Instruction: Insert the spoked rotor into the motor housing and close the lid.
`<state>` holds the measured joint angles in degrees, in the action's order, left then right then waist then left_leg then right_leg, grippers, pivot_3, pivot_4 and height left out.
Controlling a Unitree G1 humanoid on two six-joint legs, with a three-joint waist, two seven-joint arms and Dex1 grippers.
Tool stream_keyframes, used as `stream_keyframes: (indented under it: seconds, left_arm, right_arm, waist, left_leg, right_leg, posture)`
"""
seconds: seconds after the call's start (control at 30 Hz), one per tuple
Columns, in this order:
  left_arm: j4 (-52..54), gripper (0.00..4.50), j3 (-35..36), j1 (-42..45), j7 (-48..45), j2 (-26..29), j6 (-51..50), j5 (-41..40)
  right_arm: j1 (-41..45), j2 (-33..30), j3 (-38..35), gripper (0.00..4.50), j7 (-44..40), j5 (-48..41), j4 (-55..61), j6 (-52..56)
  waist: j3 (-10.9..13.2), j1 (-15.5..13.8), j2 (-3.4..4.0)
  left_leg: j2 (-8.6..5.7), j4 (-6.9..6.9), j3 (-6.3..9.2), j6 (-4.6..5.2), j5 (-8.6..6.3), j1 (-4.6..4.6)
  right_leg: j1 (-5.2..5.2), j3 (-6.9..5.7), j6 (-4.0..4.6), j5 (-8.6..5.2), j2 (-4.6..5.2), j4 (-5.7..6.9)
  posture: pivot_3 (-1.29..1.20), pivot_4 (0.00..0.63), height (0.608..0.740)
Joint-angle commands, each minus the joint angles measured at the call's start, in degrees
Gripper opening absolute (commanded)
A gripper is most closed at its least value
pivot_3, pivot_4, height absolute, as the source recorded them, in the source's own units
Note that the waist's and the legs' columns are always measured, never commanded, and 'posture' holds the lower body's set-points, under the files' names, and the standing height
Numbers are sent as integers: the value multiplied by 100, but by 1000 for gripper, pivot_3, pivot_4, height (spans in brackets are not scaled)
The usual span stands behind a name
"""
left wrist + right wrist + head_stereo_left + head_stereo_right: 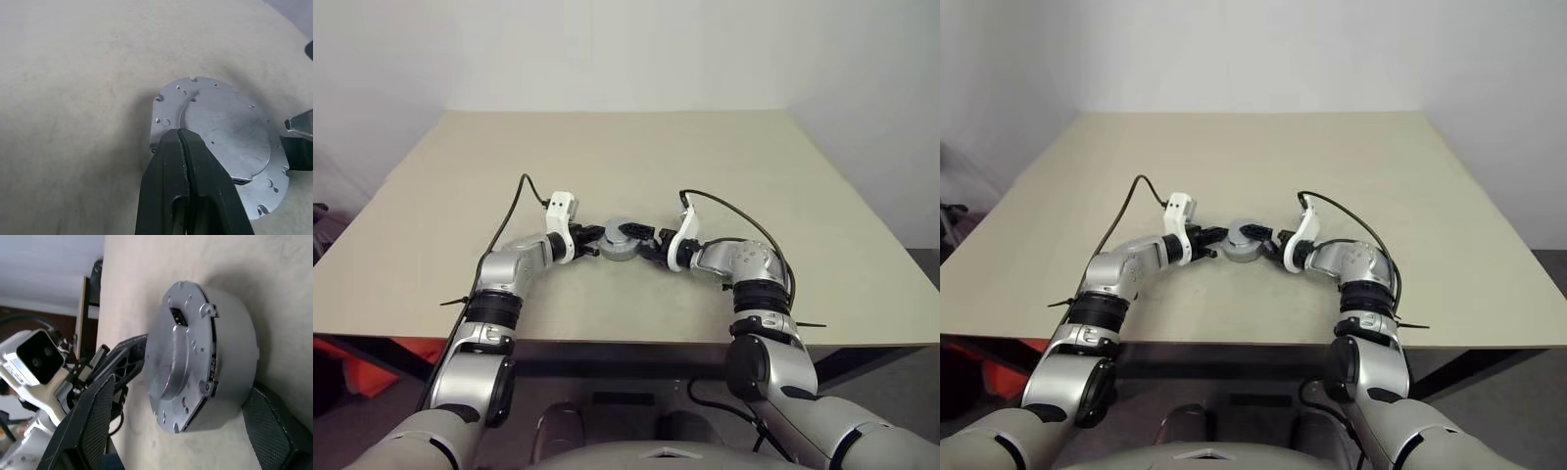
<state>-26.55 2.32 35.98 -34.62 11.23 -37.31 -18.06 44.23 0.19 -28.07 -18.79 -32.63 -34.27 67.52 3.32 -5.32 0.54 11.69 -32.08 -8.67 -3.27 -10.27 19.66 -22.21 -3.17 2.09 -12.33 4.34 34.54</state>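
Here the lid (220, 132), a dull grey metal disc with a notched rim and small drilled holes, sits on the round grey motor housing (234, 352) near the front middle of the matte beige table (607, 157). The left gripper (182, 139), fingers pressed together, rests its tips on the lid's edge, forearm angled inward. The right gripper (188, 416) is spread wide, its textured black fingers (95, 416) flanking the housing; its wrist view reveals the housing's smooth side wall.
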Motion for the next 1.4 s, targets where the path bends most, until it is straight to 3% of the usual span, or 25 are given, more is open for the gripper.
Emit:
stream_keyframes:
  seconds: [0.03, 0.17, 0.23, 0.4, 0.8, 1.13, 1.4]
  left_arm:
    - [-83, 0, -187, -77, -27, -111, -96, 64]
    - [-100, 0, -172, -72, -26, -105, -73, 103]
    - [-78, 0, -159, -82, -20, -106, -79, 111]
    - [-57, 0, -138, -102, -21, -116, -76, 139]
    - [-176, 0, -121, -46, -30, -121, 29, 177]
    - [-282, 0, -89, -6, -30, -119, 142, 192]
    - [-255, 0, 1059, 167, 328, -4, 574, -405]
  right_arm:
    - [340, 263, 121, 4455, -73, -128, -393, -338]
    - [416, 279, 349, 4288, -37, 157, -817, -881]
    - [430, 259, 378, 3846, -54, 154, -902, -937]
    - [473, 231, 473, 2203, -227, 87, -883, -958]
    - [564, 66, 499, 2043, -309, 148, -1036, -1084]
    - [418, 127, 744, 2025, -442, 82, -777, -807]
    - [752, -22, -251, 2013, 36, -451, -1388, -935]
  waist:
    - [0, 11, 0]
    - [0, 28, 0]
    - [1, 38, -1]
    - [-2, 43, 6]
    - [-17, -20, 26]
    - [-17, -21, 26]
    - [-15, 13, 24]
  left_leg:
    - [1, 0, 1, 0, 0, 0]
    - [6, 1, 2, 0, 0, -12]
    - [5, 1, 4, 0, 0, -28]
    - [5, 15, 9, 0, -1, -31]
    - [-1, 89, -17, 0, -1, -18]
    - [-2, 89, -17, -3, 0, -5]
    - [0, 88, -17, -6, 2, 18]
  right_leg:
    - [0, 0, 0, 0, 0, 0]
    - [-11, -5, 0, 0, -1, -1]
    - [-10, -8, -1, -1, -1, -5]
    - [-15, -17, -3, 0, 0, -55]
    - [-13, -14, 55, 36, -3, -71]
    - [-13, -15, 25, 19, -2, -76]
    - [-51, -15, 62, 42, -5, -72]
  posture:
    - [0, 0, 740]
    - [0, 0, 740]
    - [0, 0, 740]
    - [0, 0, 740]
    - [0, 0, 740]
    - [0, 0, 740]
    - [0, 0, 740]
